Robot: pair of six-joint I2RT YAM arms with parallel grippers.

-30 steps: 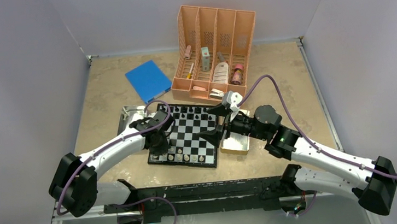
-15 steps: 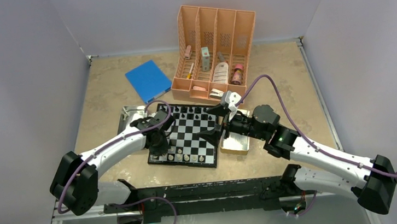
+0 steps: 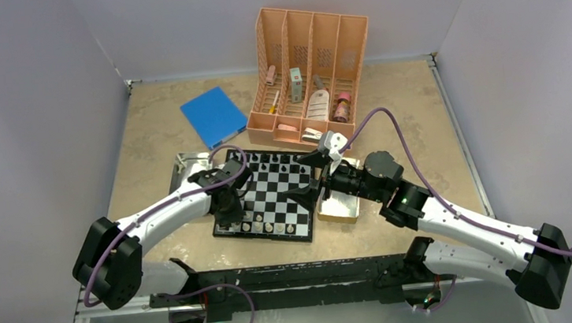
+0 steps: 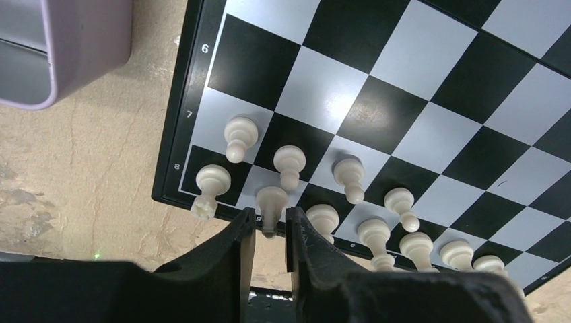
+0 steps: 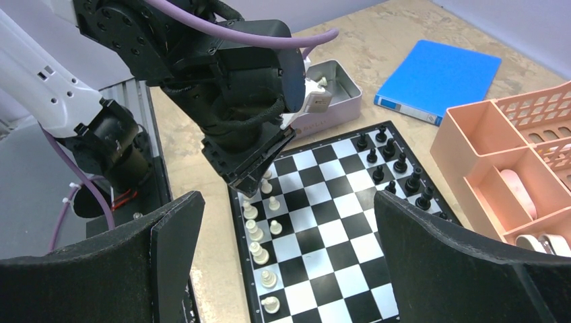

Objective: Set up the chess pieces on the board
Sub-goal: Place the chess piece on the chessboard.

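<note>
We have the left pincer [image 4: 269, 229] pinched narrow around a white piece [image 4: 271, 204] on the chessboard [image 4: 431, 128] corner's back rank, so we release straight up, brushing no neighbours. Our right pincer [image 5: 283, 269] hangs wide, holding nothing, over the right edge.

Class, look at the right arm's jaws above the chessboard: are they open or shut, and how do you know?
Open. In the right wrist view the right gripper has its jaws spread wide at either edge, with the board visible between them and nothing held.
</note>
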